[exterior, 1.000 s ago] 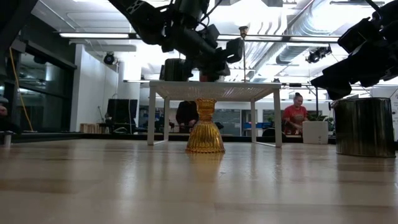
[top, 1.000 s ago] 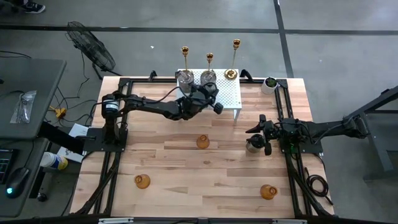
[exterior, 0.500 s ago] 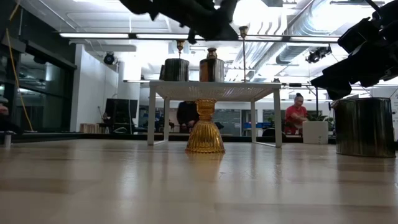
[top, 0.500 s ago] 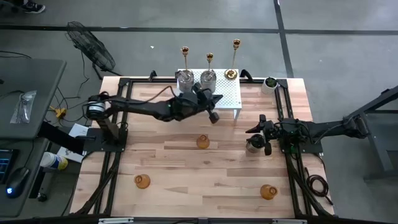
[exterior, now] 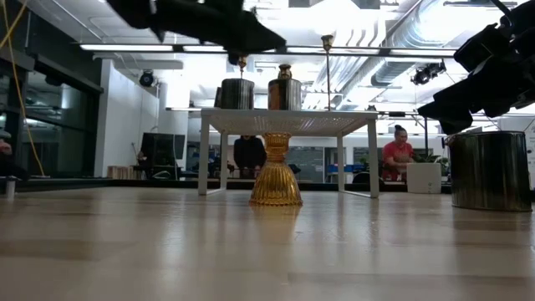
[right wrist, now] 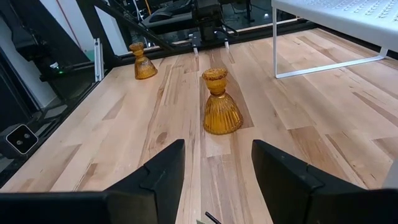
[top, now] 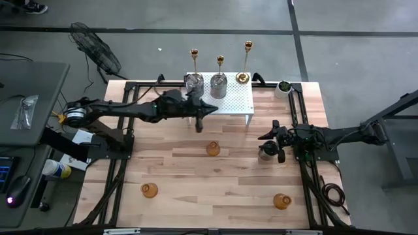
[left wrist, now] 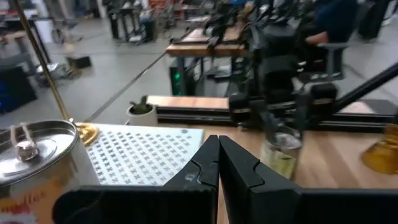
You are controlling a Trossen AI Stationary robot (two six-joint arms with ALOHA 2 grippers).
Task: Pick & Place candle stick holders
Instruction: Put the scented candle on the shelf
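Two squat silver holders (top: pixel 194 83) (top: pixel 219 85) stand upright on the white perforated rack (top: pixel 240 99) at the far middle. Three gold sticks (top: pixel 194 52) (top: pixel 220 62) (top: pixel 248 46) rise behind them. A third silver holder (top: pixel 266 151) stands on the table beside my right gripper (top: pixel 273 145), which is open and empty, raised above it in the low view (exterior: pixel 468 92). Three amber glass holders (top: pixel 213 149) (top: pixel 149 190) (top: pixel 281 201) stand on the table. My left gripper (left wrist: pixel 217 163) is shut and empty, in the air at the rack's left front corner (top: pixel 208 109).
A small green plant in a white pot (top: pixel 284 87) stands at the far right corner. Black frame rails (top: pixel 121 163) run along both table sides. Bare wood lies between the amber holders. People (exterior: pixel 399 155) are in the room beyond the table.
My left gripper has risen from the right-hand silver holder on the rack and drawn back toward the table's left edge. That holder stays upright on the rack.
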